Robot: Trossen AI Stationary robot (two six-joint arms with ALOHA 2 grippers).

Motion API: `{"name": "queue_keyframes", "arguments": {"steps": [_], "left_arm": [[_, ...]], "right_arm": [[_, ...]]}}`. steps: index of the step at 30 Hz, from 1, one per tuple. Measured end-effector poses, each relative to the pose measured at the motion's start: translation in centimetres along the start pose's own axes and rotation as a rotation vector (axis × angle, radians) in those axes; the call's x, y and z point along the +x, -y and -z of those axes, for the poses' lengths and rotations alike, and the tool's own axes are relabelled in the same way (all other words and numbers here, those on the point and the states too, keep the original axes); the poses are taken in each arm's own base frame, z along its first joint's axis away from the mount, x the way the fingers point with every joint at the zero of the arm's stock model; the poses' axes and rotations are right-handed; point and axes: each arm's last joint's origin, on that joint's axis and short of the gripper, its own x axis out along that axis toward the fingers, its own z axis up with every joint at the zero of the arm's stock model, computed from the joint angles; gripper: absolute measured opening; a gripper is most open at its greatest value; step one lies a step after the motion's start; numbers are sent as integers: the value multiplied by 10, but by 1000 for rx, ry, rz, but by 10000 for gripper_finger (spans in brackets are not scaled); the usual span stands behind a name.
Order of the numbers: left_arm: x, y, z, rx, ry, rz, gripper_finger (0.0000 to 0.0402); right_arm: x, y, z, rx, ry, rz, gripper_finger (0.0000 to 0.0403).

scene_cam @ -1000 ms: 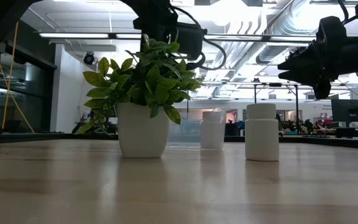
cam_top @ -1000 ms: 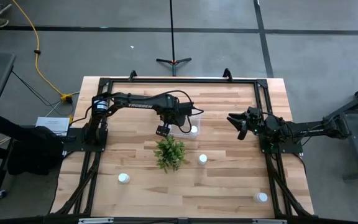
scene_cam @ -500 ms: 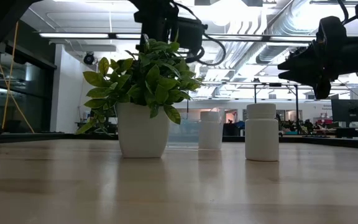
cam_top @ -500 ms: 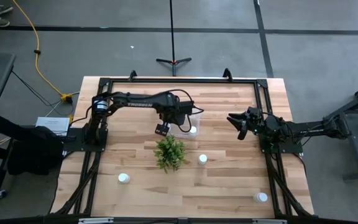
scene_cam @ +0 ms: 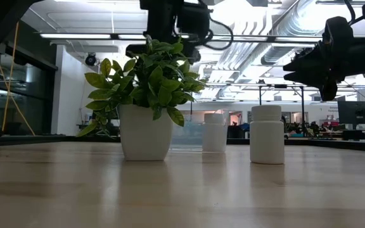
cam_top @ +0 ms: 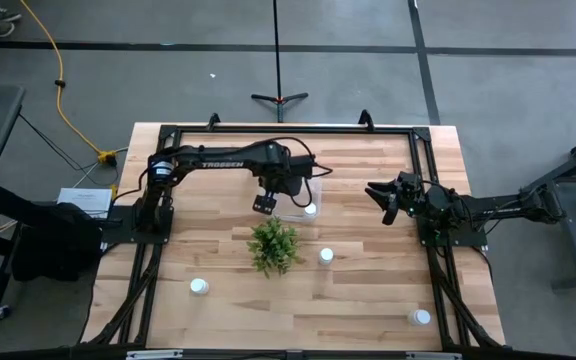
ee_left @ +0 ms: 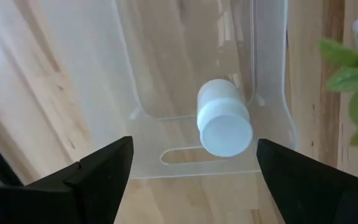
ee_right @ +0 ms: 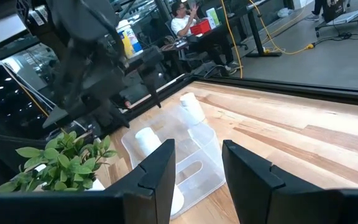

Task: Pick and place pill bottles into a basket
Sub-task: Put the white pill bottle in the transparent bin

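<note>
The clear bin [cam_top: 304, 200] stands at mid-table, just beyond the green plant [cam_top: 273, 245]. Two white pill bottles stand upright on the bin's floor, one near each short wall. My left gripper [ee_left: 194, 144] hovers above the bin, open and empty, its fingers pointing down; in the high view my left gripper [cam_top: 266, 203] shows at the bin's left side. Three more bottles stand on the table: one [cam_top: 326, 256] right of the plant, one [cam_top: 199, 287] near the front left, one [cam_top: 421, 317] at the front right. My right gripper [cam_top: 388, 196] waits open, raised at the right.
The potted plant [scene_cam: 146, 101] stands close in front of the bin and under my left arm. A black frame [cam_top: 288, 130] runs around the table top. The right wrist view shows both white bottles in the bin [ee_right: 185, 162].
My left gripper has risen above the bin and drawn a little toward the table's far edge, staying open. The bottles stay standing in the bin.
</note>
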Motion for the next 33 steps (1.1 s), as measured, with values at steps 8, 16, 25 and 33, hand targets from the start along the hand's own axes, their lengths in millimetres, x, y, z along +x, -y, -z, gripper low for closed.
{"name": "queue_keyframes", "arguments": {"steps": [8,16,25,33], "left_arm": [[-29,-6,-10,-104,168,40,376],[-63,-16,-32,-157,520,97,350],[-78,-18,-44,-126,730,206,311],[-97,-22,-59,-70,1012,353,315]], "right_arm": [[0,0,0,0,0,0,124],[0,0,0,0,0,0,124],[0,0,0,9,0,-1,124],[0,-1,0,38,-14,-30,124]]}}
